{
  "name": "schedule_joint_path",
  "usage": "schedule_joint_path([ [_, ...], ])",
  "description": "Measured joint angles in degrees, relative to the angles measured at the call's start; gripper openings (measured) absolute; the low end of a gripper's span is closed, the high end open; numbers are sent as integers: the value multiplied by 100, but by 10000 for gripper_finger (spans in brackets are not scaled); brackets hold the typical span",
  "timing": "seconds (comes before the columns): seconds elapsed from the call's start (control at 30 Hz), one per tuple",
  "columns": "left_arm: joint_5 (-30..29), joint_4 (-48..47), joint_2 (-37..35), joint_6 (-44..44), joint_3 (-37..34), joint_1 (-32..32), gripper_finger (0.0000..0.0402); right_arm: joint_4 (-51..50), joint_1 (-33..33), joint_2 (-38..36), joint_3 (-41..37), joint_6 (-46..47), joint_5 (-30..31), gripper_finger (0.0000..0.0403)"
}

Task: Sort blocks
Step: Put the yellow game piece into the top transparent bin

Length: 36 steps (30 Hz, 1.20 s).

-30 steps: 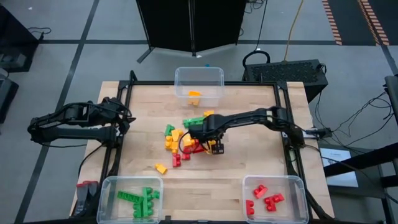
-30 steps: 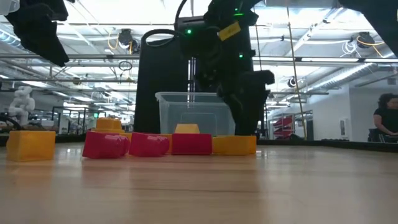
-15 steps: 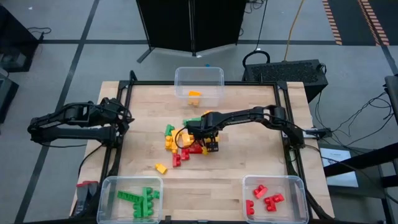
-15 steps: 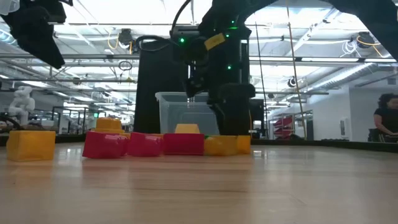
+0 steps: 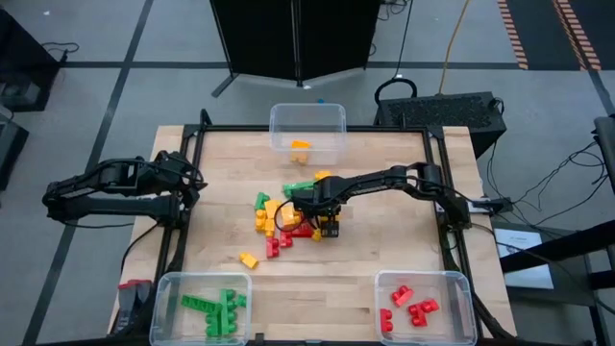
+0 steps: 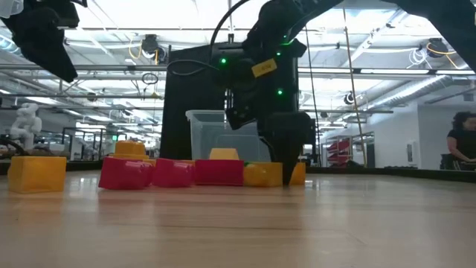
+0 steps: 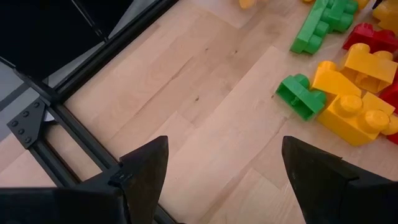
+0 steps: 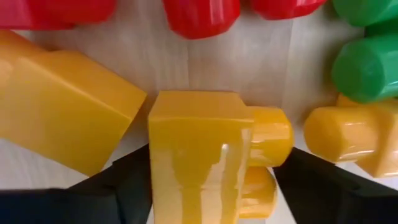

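1. Currently the right gripper [image 5: 317, 219] sits low over the loose pile of blocks [image 5: 283, 216] at the centre of the high view, its arm reaching in from the right edge of the table [image 5: 384, 259].
2. Right wrist view: a yellow block [image 8: 205, 149] lies between the two dark fingers [image 8: 124, 186], one on each side, close against it. Jaws part closed around it; a firm grip cannot be told.
3. Low view: that gripper's tip is down at table level beside the yellow block [image 6: 262, 174], right of a row of red blocks [image 6: 171, 172].
4. Left gripper [image 5: 192, 183] waits at the left edge of the table, well apart from the pile. Left wrist view shows its fingers [image 7: 146, 171] spread wide with bare wood between them, released.
5. One lone yellow block [image 5: 249, 259] lies lower left of the pile.
6. Bins in the high view: top-centre bin [image 5: 307, 117] holds yellow-orange blocks, lower-left bin [image 5: 168, 288] holds green blocks, lower-right bin [image 5: 461, 288] holds red blocks.
7. A person [image 6: 462, 145] stands at the far right of the low view, in the room beyond.
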Motion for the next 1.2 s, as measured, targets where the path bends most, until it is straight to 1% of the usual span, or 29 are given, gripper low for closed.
schedule_joint_path([
  [0.07,0,0,0,0,0,-2,287,75,6,0,-3,4,20,251],
  [0.27,0,0,0,-4,0,-1,287,23,15,3,-4,173,30,250],
  [0.47,0,0,0,-11,0,0,287,-82,56,-193,-27,196,122,250],
  [0.7,0,0,0,-16,0,0,287,-265,52,-886,8,446,134,250],
  [0.8,0,2,-2,-25,0,-1,287,-267,52,-1219,17,640,273,250],
  [0.87,-2,2,0,-46,0,0,287,-260,32,-1507,135,750,391,250],
  [1.0,-2,4,0,-48,0,-2,287,0,-113,-1898,534,882,826,250],
  [1.2,-26,4,0,-55,0,0,287,812,-584,-2072,1450,816,1224,250],
])
